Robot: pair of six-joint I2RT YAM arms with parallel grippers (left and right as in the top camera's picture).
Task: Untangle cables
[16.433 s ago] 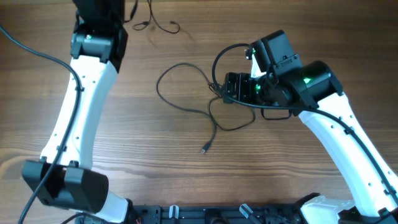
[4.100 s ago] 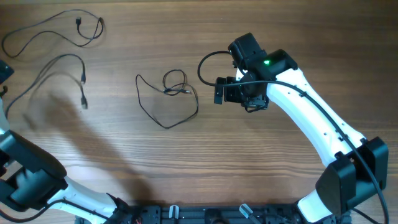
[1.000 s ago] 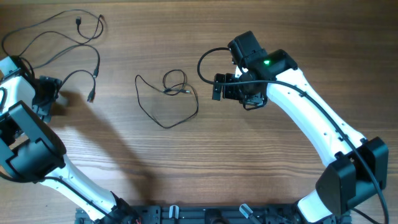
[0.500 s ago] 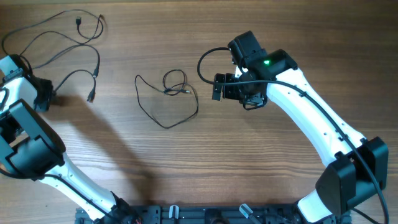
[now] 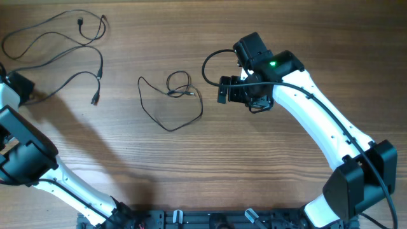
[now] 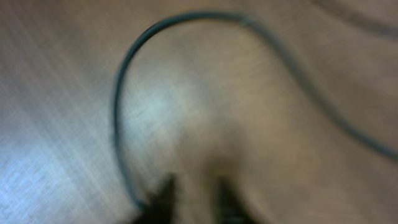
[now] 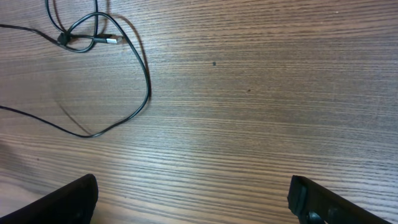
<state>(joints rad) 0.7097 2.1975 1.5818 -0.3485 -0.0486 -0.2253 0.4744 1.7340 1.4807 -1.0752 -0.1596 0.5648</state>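
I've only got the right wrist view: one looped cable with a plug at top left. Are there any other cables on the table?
Observer: Yes, the overhead view shows two more at the far left, an upper cable and a lower cable, both apart from your looped cable.
Operator: Where's the left gripper?
Observer: The left gripper is at the overhead view's left edge, by one end of the lower cable. Its wrist view is too blurred to show a grip.
Operator: Where does my cable's strand go off-frame?
Observer: It bends round at the left and runs back to the small loop, touching nothing else.
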